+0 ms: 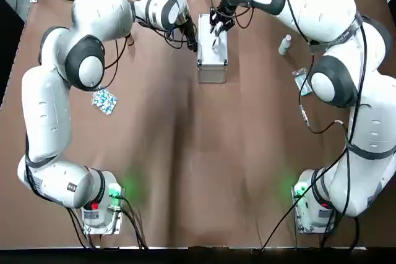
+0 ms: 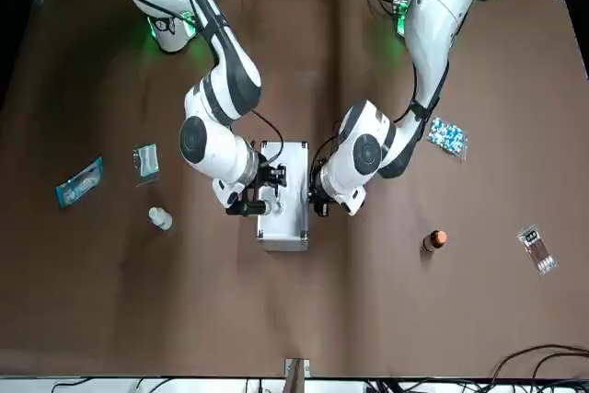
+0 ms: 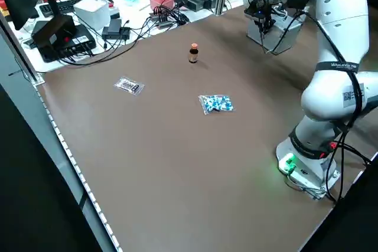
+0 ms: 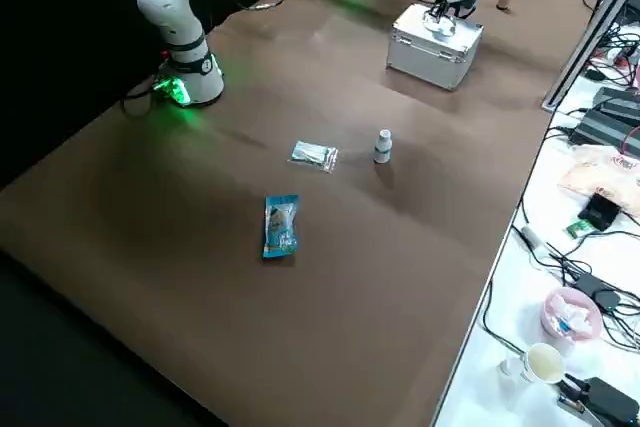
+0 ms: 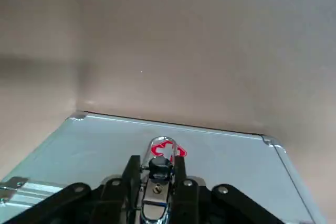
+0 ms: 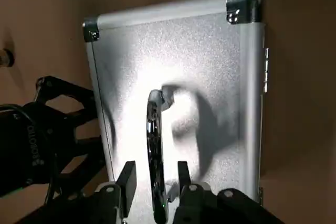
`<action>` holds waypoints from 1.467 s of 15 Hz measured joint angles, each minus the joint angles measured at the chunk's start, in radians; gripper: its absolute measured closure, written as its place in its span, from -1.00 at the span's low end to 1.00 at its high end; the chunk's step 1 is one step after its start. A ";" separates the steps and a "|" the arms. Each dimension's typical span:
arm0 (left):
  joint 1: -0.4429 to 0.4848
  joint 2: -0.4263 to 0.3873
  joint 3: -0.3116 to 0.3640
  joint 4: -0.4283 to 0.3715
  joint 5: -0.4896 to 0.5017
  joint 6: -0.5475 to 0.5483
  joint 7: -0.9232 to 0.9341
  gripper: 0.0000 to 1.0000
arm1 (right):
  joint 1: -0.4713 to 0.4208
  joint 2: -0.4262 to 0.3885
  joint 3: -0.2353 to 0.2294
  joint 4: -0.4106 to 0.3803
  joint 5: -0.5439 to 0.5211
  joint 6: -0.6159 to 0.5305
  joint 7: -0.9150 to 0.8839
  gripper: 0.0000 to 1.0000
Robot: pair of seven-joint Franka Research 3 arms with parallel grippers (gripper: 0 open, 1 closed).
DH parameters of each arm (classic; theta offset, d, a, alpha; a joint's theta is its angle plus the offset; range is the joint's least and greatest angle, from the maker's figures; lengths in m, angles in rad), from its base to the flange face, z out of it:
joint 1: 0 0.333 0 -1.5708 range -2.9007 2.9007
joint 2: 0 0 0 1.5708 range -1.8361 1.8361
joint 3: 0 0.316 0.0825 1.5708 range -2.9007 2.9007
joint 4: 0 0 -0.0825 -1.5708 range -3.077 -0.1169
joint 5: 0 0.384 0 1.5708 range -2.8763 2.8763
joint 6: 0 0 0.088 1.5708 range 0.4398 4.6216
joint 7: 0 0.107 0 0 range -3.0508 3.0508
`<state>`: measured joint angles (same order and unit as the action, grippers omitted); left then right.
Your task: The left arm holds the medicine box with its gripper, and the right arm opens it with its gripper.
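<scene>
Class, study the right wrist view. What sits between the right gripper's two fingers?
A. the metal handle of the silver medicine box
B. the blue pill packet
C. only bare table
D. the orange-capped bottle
A: the right gripper is open, with one finger on each side of the metal handle on the medicine box.
</scene>
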<state>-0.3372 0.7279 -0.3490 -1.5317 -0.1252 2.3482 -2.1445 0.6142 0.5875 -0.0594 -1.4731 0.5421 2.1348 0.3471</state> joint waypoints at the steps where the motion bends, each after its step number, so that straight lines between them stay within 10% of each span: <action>1: 0.000 0.000 0.000 0.000 0.000 0.000 0.000 0.39 | 0.000 0.000 0.000 0.000 0.001 -0.003 0.000 0.22; 22: 0.000 0.000 0.001 -0.001 0.000 0.002 -0.001 0.39 | -0.001 0.000 -0.006 0.007 0.030 -0.022 0.022 0.74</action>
<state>-0.3376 0.7278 -0.3485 -1.5329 -0.1247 2.3503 -2.1451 0.6135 0.5875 -0.0652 -1.4660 0.5721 2.1126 0.3694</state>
